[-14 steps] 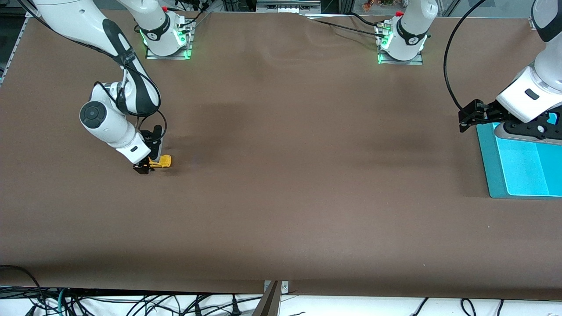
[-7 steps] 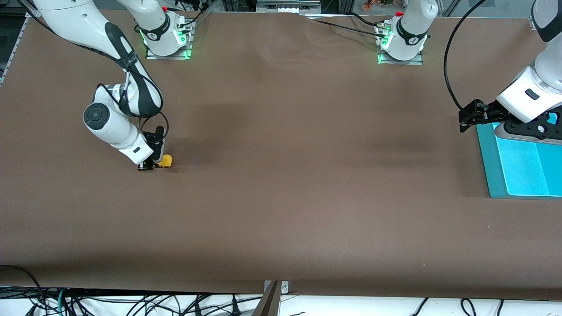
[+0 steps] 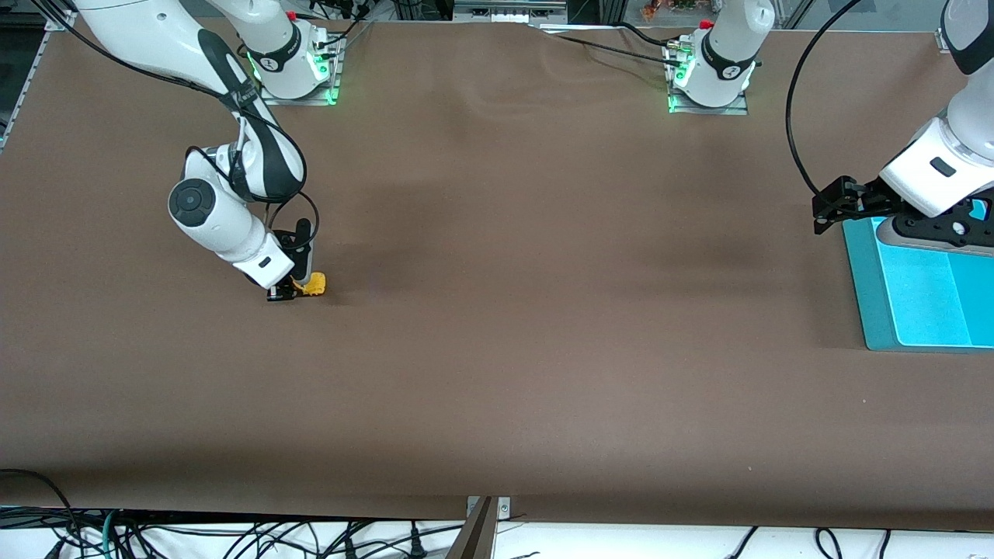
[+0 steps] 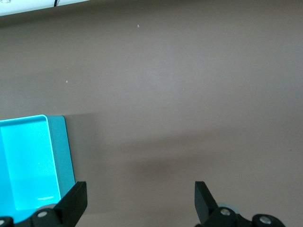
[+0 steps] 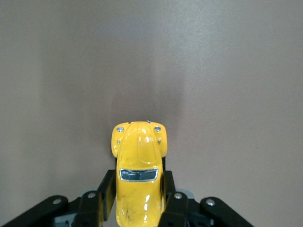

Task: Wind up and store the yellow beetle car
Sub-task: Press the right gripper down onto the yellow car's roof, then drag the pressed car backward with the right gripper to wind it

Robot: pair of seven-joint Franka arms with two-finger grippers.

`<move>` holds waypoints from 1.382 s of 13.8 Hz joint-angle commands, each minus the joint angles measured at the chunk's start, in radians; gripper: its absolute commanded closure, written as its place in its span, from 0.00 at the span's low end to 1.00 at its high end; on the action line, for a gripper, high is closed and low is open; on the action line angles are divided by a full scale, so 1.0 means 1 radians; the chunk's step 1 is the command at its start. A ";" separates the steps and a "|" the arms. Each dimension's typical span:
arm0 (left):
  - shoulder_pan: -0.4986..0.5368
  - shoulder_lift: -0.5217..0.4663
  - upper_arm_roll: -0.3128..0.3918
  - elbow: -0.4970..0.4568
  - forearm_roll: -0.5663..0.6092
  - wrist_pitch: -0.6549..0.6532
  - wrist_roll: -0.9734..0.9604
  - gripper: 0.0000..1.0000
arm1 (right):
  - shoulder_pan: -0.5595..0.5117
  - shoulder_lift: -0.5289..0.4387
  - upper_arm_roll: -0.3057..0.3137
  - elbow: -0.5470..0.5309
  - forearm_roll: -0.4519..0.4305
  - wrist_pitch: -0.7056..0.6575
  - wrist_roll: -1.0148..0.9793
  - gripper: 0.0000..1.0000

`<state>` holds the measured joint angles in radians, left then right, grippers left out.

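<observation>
The yellow beetle car point(image 3: 314, 286) is a tiny bright yellow toy with a dark window. It sits low on the brown table toward the right arm's end, between the fingers of my right gripper point(image 3: 295, 291). In the right wrist view the car point(image 5: 138, 177) points away from the wrist and both black fingers point(image 5: 106, 191) press its sides. My left gripper point(image 3: 827, 211) is open and empty. It hovers beside the corner of the teal bin point(image 3: 916, 295) and waits at the left arm's end.
The teal bin also shows in the left wrist view point(image 4: 33, 165), on the brown table cover point(image 3: 543, 310). Cables hang below the table's near edge point(image 3: 233, 536).
My right gripper has slid along the table toward the left arm's end, taking the yellow car with it. The left arm has not moved.
</observation>
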<state>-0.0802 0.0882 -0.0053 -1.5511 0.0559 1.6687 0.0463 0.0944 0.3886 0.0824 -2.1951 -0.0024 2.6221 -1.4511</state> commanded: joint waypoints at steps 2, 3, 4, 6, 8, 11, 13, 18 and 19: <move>0.007 -0.010 -0.001 0.005 -0.028 -0.015 -0.002 0.00 | -0.015 0.021 0.007 -0.002 0.016 -0.002 -0.014 0.74; 0.007 -0.010 -0.001 0.005 -0.028 -0.015 -0.002 0.00 | -0.018 0.033 0.002 -0.003 0.016 0.012 -0.017 0.74; 0.007 -0.010 -0.001 0.005 -0.028 -0.015 -0.003 0.00 | -0.027 0.038 0.002 -0.008 0.015 0.027 -0.018 0.74; 0.007 -0.010 -0.001 0.005 -0.028 -0.014 -0.003 0.00 | -0.038 0.042 0.000 -0.015 0.016 0.044 -0.035 0.74; 0.007 -0.010 -0.001 0.005 -0.028 -0.014 -0.003 0.00 | -0.068 0.041 -0.001 -0.023 0.016 0.047 -0.080 0.74; 0.007 -0.010 -0.001 0.005 -0.028 -0.014 -0.003 0.00 | -0.125 0.042 -0.004 -0.032 0.019 0.049 -0.146 0.74; 0.007 -0.010 -0.001 0.005 -0.030 -0.014 -0.002 0.00 | -0.168 0.041 -0.004 -0.043 0.021 0.049 -0.193 0.73; 0.005 -0.010 -0.001 0.005 -0.028 -0.014 -0.003 0.00 | -0.326 0.044 -0.004 -0.045 0.021 0.039 -0.382 0.72; 0.005 -0.010 -0.001 0.005 -0.028 -0.014 -0.003 0.00 | -0.344 0.044 -0.004 -0.045 0.021 0.038 -0.408 0.72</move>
<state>-0.0802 0.0880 -0.0043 -1.5511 0.0559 1.6687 0.0463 -0.1957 0.4068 0.0731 -2.2105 0.0053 2.6517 -1.7844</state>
